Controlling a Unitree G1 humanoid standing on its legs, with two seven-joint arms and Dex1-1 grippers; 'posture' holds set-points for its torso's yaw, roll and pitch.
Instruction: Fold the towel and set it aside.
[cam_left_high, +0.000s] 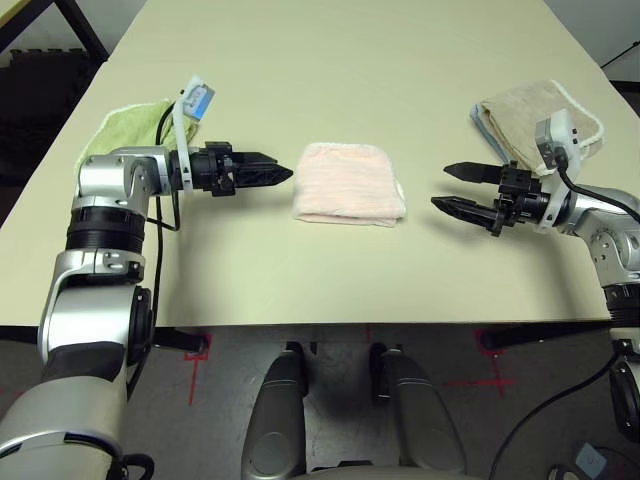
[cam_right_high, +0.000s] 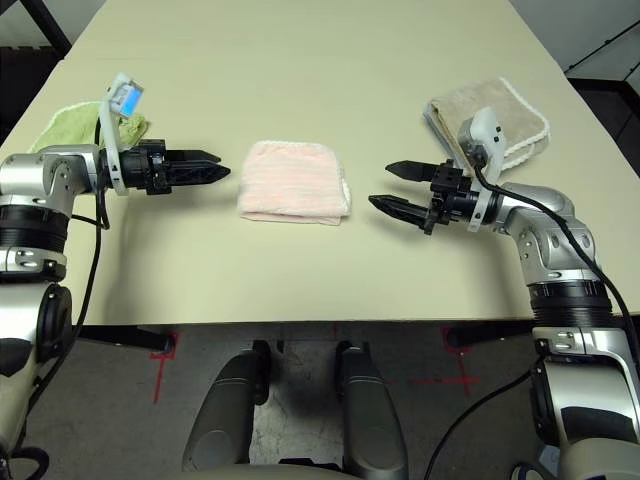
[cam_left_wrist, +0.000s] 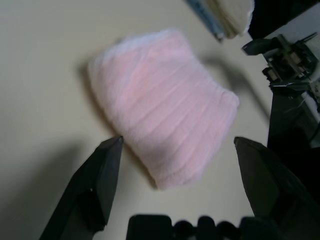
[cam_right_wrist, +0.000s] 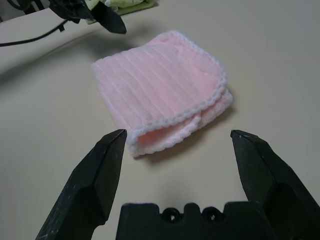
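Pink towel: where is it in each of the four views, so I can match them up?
Left eye view: folded pink towel at table centre, between both arms.
Right eye view: just left of centre.
Left wrist view: mid-frame, beyond the open fingers.
Right wrist view: mid-frame, scalloped edges toward the camera.
Shared landmark: the beige towel at the robot's right, also seen in the left wrist view's corner.
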